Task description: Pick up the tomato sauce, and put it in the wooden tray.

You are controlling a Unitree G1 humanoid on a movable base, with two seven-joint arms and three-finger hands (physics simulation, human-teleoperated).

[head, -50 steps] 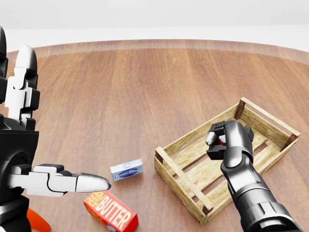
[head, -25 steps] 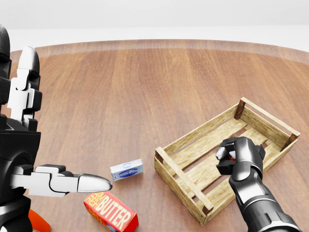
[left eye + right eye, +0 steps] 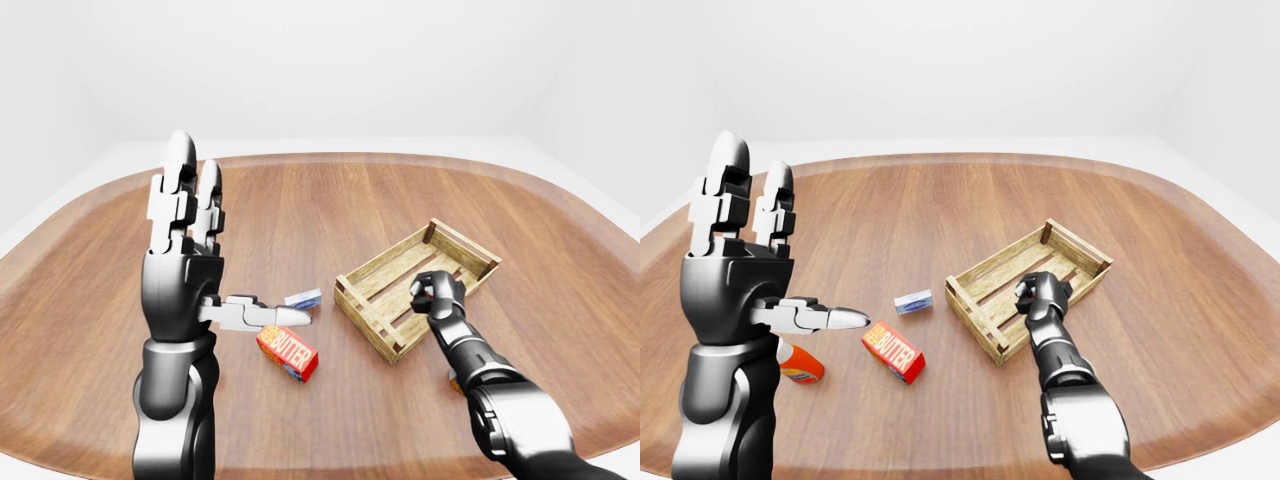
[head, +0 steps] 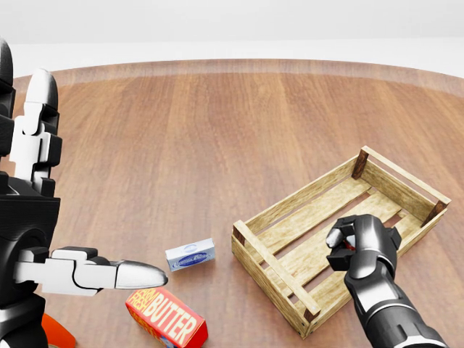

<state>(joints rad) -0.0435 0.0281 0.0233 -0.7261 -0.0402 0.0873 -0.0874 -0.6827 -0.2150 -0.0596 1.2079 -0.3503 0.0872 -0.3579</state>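
Note:
The wooden tray [image 4: 297,196] lies at the right of the head view, a slatted crate set at an angle on the round wooden table. My right hand [image 4: 357,245] is down inside it, near its lower right side, with the fingers curled shut. Only a sliver of the red tomato sauce [image 4: 349,246] shows between those fingers; the rest is hidden in the fist. At the left, my left hand [image 3: 215,255] is raised upright and open, fingers pointing up and thumb pointing right, holding nothing.
A red butter box [image 4: 167,317] and a small blue-and-white box [image 4: 190,255] lie left of the tray. An orange bottle [image 3: 800,365] lies below my left hand. The table's curved edge [image 4: 232,64] runs across the top.
My right hand has dropped lower into the tray with the sauce, sliding down and slightly right in the head view. The left hand has barely moved.

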